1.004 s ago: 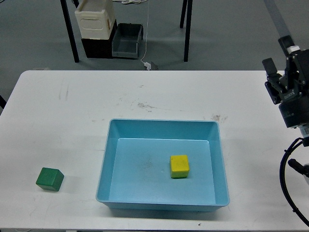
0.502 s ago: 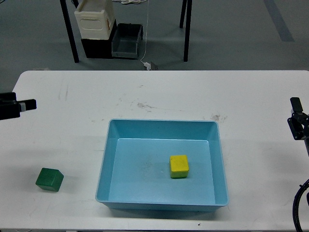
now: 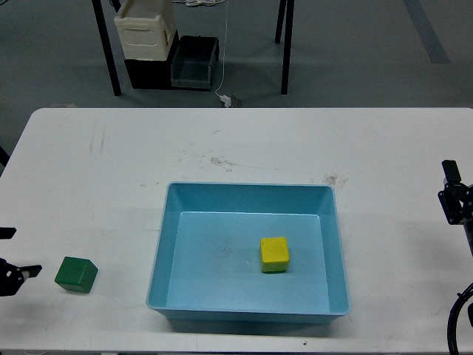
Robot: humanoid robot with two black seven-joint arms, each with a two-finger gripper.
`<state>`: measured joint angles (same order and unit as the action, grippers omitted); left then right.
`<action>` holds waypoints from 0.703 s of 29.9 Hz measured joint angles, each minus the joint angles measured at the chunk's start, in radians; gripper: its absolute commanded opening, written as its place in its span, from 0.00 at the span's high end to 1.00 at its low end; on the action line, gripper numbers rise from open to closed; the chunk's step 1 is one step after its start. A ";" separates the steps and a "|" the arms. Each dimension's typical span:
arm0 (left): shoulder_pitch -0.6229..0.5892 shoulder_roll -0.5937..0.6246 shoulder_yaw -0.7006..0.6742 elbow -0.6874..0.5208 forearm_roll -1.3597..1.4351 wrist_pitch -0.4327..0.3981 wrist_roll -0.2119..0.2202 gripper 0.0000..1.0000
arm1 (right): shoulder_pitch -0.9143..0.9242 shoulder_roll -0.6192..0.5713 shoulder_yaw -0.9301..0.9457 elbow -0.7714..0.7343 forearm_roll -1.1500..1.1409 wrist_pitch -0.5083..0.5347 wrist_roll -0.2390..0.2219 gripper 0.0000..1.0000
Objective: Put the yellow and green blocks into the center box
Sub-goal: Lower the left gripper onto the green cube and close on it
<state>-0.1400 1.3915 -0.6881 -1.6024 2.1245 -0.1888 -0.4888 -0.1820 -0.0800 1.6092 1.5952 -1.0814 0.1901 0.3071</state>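
The yellow block (image 3: 274, 254) lies inside the light blue box (image 3: 247, 194) at the table's middle, right of the box's centre. The green block (image 3: 76, 274) sits on the white table at the front left, outside the box. My left gripper (image 3: 12, 253) shows only at the left edge, just left of the green block and not touching it; two dark fingertips stand apart, so it looks open and empty. My right gripper (image 3: 454, 198) is a small dark part at the right edge, well away from the box. Its fingers cannot be told apart.
The white table (image 3: 236, 148) spans the view. Behind it on the floor stand black table legs, a cream container (image 3: 145, 31) on a black crate, and a grey bin (image 3: 194, 63). A black cable (image 3: 462, 318) loops at the lower right edge.
My left gripper has dropped from the mid-left edge to beside the green block. My right arm has lowered and pulled back to the right edge. Neither block has moved.
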 measured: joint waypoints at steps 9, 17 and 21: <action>-0.004 -0.084 0.044 0.033 0.057 -0.087 0.000 0.01 | -0.005 0.000 0.001 0.000 0.001 0.000 0.000 0.01; -0.018 -0.167 0.045 0.067 0.057 -0.171 0.000 0.01 | -0.008 0.000 0.002 -0.004 0.002 -0.001 0.000 0.01; -0.037 -0.203 0.046 0.088 0.057 -0.198 0.000 0.01 | -0.008 0.000 0.002 -0.004 0.002 -0.003 0.001 0.01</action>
<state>-0.1769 1.1885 -0.6420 -1.5146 2.1817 -0.3871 -0.4884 -0.1902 -0.0797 1.6116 1.5908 -1.0797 0.1875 0.3084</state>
